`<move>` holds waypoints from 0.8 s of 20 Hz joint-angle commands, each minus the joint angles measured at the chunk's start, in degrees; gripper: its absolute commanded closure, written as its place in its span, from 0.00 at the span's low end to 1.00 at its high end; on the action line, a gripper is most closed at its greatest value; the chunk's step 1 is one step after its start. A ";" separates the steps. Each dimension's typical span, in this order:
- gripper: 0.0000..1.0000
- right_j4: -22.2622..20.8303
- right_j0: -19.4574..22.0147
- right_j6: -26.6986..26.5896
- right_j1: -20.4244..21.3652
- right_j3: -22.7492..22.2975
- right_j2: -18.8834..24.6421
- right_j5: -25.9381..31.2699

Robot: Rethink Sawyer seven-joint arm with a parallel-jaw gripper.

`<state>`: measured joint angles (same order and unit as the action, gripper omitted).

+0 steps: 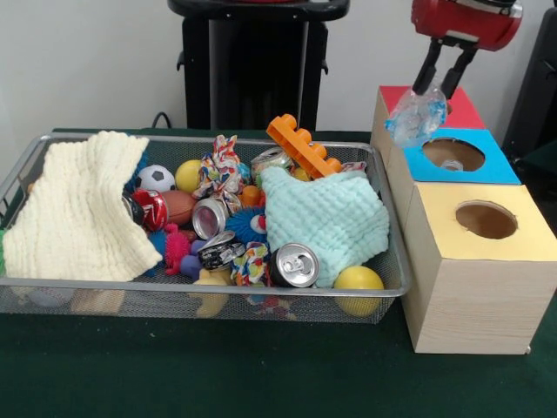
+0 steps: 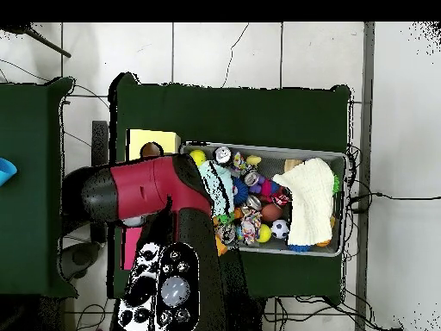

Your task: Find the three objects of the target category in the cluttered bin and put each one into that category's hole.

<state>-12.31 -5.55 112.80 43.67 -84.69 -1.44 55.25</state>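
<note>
In the front view my gripper [image 1: 438,90] hangs at the top right, shut on a crumpled clear plastic bottle [image 1: 416,117]. The bottle hangs just left of and above the round hole in the blue-topped box [image 1: 452,154], and something clear shows inside that hole. A red-topped box [image 1: 466,111] sits behind it and a yellow-topped box [image 1: 486,219] with its own hole sits in front. The wire bin [image 1: 218,287] holds cans [image 1: 296,266], balls and toys. In the overhead view the red arm [image 2: 146,185] covers the gripper and most of the boxes.
A cream cloth [image 1: 78,209] covers the bin's left part and a mint cloth [image 1: 326,218] lies at its right. An orange toy block [image 1: 300,144], a soccer ball [image 1: 157,178] and a yellow ball [image 1: 359,279] lie among the clutter.
</note>
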 commanded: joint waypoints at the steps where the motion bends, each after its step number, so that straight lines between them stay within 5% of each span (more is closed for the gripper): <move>1: 1.00 1.95 -0.74 12.20 -3.84 1.83 -0.37 4.94; 16: 1.00 5.01 -2.89 12.57 -4.42 -0.16 -2.13 2.69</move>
<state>-9.50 -8.32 112.80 41.15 -83.12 -3.40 55.25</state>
